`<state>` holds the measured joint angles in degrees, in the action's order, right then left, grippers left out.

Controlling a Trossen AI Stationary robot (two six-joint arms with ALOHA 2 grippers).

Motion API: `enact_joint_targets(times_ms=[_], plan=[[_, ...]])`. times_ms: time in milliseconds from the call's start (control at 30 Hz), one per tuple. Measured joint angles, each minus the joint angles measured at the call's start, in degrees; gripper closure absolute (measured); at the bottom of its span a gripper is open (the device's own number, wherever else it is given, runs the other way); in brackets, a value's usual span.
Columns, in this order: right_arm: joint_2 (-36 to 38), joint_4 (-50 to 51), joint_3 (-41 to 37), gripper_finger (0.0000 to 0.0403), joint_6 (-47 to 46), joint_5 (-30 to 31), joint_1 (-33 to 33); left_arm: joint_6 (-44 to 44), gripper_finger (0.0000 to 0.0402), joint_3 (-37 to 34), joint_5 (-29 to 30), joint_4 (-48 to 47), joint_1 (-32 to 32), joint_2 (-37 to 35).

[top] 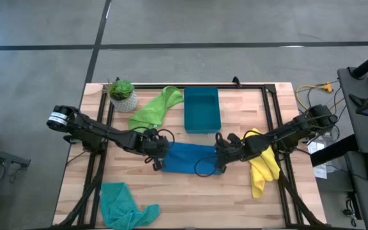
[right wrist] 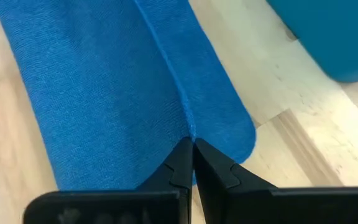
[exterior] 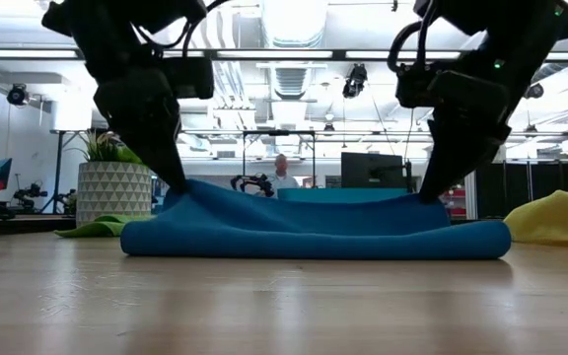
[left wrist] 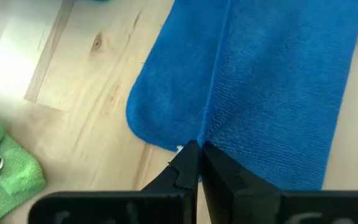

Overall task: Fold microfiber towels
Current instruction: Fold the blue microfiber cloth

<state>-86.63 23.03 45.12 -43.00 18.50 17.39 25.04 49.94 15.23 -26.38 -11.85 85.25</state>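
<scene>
The blue microfiber towel [top: 187, 158] lies doubled over at the table's middle, its rounded fold on the wood. My left gripper [left wrist: 197, 149] is shut on its left end and my right gripper [right wrist: 190, 144] on its right end. In the low view the left gripper [exterior: 177, 185] and right gripper [exterior: 428, 194] each raise a small peak in the cloth. The lime green towel [top: 155, 107] lies at the far left, the yellow towel [top: 262, 167] at the right and the teal towel [top: 123, 204] at the near left. My left gripper pinches the blue towel's upper ridge at its left end [left wrist: 209, 124] between its two fingers. The fingers slant down from the table's left. The ridge runs straight away from the fingertips, raised a little, and the rest of the towel rests on the table. My right gripper pinches the same ridge at the towel's right end [right wrist: 183, 121] between its two fingers. The fingers slant down from the table's right. The cloth rises to the fingertips while its lower fold [exterior: 481, 240] lies on the wood.
A rigid teal-blue bin [top: 201, 110] stands just beyond the blue towel. A potted plant [top: 122, 94] stands at the far left corner. Black frame rails [top: 270, 108] run along the table's sides. Bare wood [top: 197, 198] lies toward the near edge.
</scene>
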Motion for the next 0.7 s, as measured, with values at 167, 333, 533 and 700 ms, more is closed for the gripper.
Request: enact_joint_targets(times_ms=[167, 333, 533, 700], plan=[[0.0, 0.3, -0.6, 0.0394, 0.0, 0.0, -0.5, -0.4, 0.0401, -0.3, 0.0, 0.5, 0.9, 0.0], [0.0, 0.4, -1.0, 0.0394, -0.3, 0.3, -0.8, -0.6, 0.0401, -0.6, 0.6, 0.8, 2.3, 0.0], [0.0, 0.5, -1.1, 0.0394, -0.4, 0.4, -2.5, -4.1, 0.0401, -0.7, 1.2, 2.4, 3.9, 0.0], [0.0, 1.0, -1.1, 0.0394, -0.5, 0.3, -4.1, -7.0, 0.0402, -0.7, 1.6, 3.2, 4.9, 0.0]])
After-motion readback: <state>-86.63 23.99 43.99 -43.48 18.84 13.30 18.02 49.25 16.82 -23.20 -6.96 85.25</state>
